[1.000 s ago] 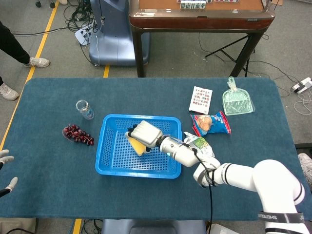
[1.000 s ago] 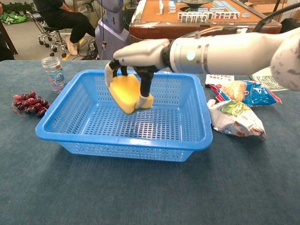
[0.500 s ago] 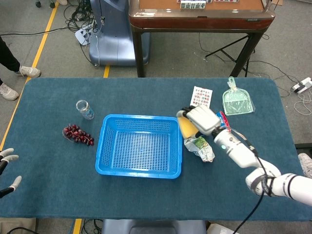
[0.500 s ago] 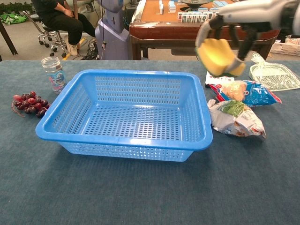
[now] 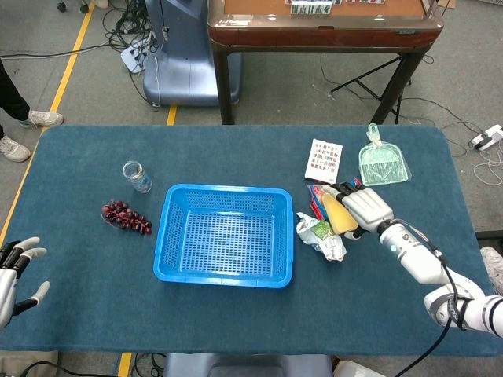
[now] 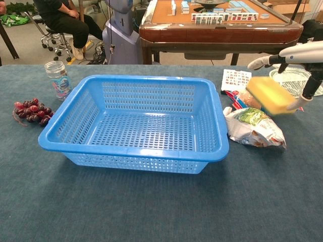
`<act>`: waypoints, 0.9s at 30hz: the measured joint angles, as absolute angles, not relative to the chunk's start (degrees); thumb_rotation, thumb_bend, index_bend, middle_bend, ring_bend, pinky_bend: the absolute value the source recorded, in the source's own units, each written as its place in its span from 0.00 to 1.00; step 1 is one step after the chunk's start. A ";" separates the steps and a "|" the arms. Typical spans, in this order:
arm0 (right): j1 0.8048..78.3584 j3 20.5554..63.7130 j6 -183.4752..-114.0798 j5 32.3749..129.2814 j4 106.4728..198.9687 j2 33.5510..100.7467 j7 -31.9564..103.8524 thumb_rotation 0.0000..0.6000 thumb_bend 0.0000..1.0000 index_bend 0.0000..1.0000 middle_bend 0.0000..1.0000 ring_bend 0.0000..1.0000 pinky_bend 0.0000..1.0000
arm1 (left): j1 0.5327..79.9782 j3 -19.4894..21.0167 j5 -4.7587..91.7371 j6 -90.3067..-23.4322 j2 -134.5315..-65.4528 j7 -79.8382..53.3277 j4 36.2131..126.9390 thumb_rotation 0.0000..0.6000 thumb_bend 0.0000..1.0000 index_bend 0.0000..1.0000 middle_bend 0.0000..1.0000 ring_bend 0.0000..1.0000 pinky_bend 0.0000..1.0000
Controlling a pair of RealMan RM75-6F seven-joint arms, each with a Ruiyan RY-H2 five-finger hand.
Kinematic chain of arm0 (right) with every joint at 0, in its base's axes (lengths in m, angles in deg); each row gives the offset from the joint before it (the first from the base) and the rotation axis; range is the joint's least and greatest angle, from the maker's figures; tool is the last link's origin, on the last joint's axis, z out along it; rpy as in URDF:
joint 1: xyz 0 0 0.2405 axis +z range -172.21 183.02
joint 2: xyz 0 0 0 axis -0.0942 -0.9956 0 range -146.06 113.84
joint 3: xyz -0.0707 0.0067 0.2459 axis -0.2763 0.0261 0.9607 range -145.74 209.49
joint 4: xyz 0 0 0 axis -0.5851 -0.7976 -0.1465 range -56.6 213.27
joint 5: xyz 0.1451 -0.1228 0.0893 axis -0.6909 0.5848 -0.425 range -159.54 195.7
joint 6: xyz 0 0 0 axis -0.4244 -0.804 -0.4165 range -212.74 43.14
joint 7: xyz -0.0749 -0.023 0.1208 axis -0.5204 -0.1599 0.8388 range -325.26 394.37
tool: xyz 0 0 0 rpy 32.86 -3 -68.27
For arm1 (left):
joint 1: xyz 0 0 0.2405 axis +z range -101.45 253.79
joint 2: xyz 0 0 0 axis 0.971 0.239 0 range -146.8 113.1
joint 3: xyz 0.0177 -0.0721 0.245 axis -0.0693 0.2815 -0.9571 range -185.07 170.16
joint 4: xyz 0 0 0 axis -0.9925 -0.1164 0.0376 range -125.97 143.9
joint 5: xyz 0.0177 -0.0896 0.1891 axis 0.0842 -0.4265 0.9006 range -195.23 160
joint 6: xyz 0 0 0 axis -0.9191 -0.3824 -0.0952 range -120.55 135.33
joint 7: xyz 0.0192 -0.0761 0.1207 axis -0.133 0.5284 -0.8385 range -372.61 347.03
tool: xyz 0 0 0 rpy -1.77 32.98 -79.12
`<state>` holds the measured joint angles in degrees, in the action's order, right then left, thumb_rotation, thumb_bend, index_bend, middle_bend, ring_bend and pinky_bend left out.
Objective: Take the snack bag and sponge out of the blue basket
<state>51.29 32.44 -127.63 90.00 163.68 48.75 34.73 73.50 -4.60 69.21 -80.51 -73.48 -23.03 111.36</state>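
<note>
This looks like a robotics lab or test room. Well beyond the right hand (image 5: 366,209), past the blue cloth-covered work table (image 5: 78,314), stands a mahjong table (image 6: 212,22) with tiles, a blue-grey machine base (image 5: 185,55) with loose cables (image 5: 130,31) across a grey floor marked with yellow tape (image 5: 75,47). Someone sits on a wheeled stool (image 6: 53,38) nearby.

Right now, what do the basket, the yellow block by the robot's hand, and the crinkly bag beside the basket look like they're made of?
The basket looks like moulded plastic: glossy blue, with a regular grid of holes. The block looks like a foam sponge: matte yellow, thick, soft-edged, just let go by the right hand. The bag looks like thin printed plastic or foil film: crumpled, creased and shiny.
</note>
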 measured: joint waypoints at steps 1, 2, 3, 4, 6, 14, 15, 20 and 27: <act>50.90 32.48 -128.31 90.31 163.88 48.64 34.88 1.00 0.09 0.00 0.00 0.00 0.01 | 73.42 -4.61 69.10 -80.35 -73.57 -23.07 111.32 1.00 0.27 0.38 0.21 0.17 0.24; 50.25 32.53 -129.34 90.66 164.40 48.27 35.11 1.00 0.09 0.00 0.00 0.00 0.01 | 73.33 -4.59 68.99 -80.19 -73.64 -23.09 111.27 1.00 0.27 0.38 0.21 0.17 0.24; 49.70 32.56 -130.16 90.89 165.00 47.82 35.27 1.00 0.09 0.00 0.00 0.00 0.01 | 73.17 -4.54 68.88 -80.02 -73.74 -23.11 111.18 1.00 0.27 0.38 0.21 0.17 0.24; 49.09 32.57 -131.02 91.13 165.72 47.25 35.42 1.00 0.09 0.00 0.00 0.00 0.01 | 73.06 -4.46 68.80 -79.94 -73.83 -23.11 111.09 1.00 0.27 0.38 0.21 0.17 0.24; 47.53 32.53 -133.21 91.70 167.39 45.79 35.65 1.00 0.09 0.00 0.03 0.00 0.02 | 72.78 -4.27 68.59 -79.69 -73.96 -23.11 110.92 1.00 0.27 0.38 0.21 0.17 0.24; 37.98 31.44 -147.39 93.83 171.89 41.81 34.50 1.00 0.10 0.09 0.23 0.11 0.19 | 71.71 -3.71 67.56 -78.41 -74.89 -23.18 110.18 1.00 0.27 0.38 0.21 0.17 0.24; 36.36 31.14 -149.31 94.00 172.26 41.49 34.40 1.00 0.10 0.10 0.23 0.11 0.19 | 71.54 -3.66 67.45 -78.20 -75.06 -23.28 110.09 1.00 0.27 0.38 0.21 0.17 0.24; 27.08 28.96 -159.68 95.43 173.75 40.33 33.77 1.00 0.10 0.13 0.26 0.13 0.19 | 71.03 -3.60 67.41 -77.76 -75.54 -24.00 110.20 1.00 0.27 0.38 0.21 0.17 0.24; 15.65 26.09 -173.01 99.59 175.24 39.81 33.79 1.00 0.10 0.14 0.27 0.16 0.23 | 70.75 -3.79 68.44 -78.18 -76.01 -25.11 111.41 1.00 0.27 0.38 0.21 0.17 0.24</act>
<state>15.65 26.09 -173.01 99.59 175.24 39.81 33.79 70.75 -3.79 68.44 -78.18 -76.01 -25.11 111.41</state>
